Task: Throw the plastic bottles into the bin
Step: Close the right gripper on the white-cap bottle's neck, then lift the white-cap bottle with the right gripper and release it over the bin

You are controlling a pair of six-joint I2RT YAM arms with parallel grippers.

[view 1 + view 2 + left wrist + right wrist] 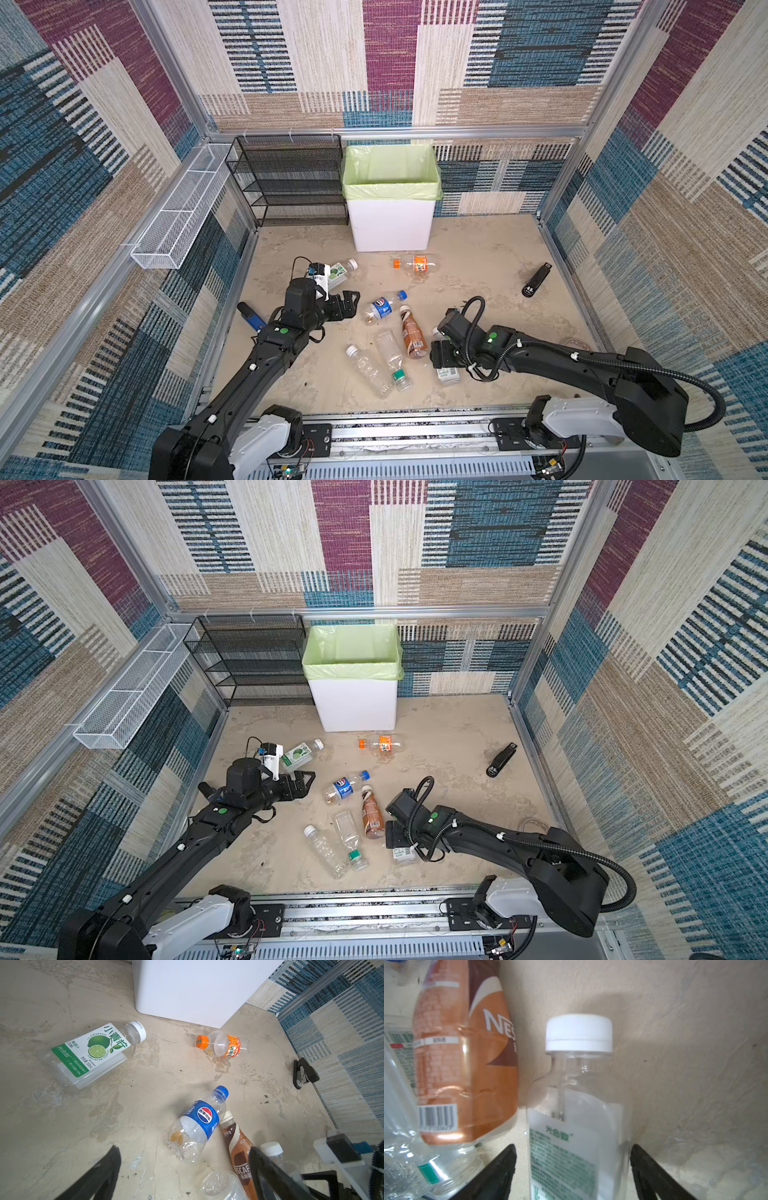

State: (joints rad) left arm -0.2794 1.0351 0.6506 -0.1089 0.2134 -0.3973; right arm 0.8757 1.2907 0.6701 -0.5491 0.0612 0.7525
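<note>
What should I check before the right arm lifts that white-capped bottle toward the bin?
1. White-capped bottle lies centred between the jaws of the right end effector: ok.
2. Firm grip on it: cannot tell; the jaws flank it, but contact is unclear.
3. Brown bottle clear of the jaws: cannot tell; it lies close beside one of them.
4. Bin upright with its mouth open: ok.
5. Left end effector out of the way: ok, probably; it is open, empty and off to the left of the likely path.
</note>
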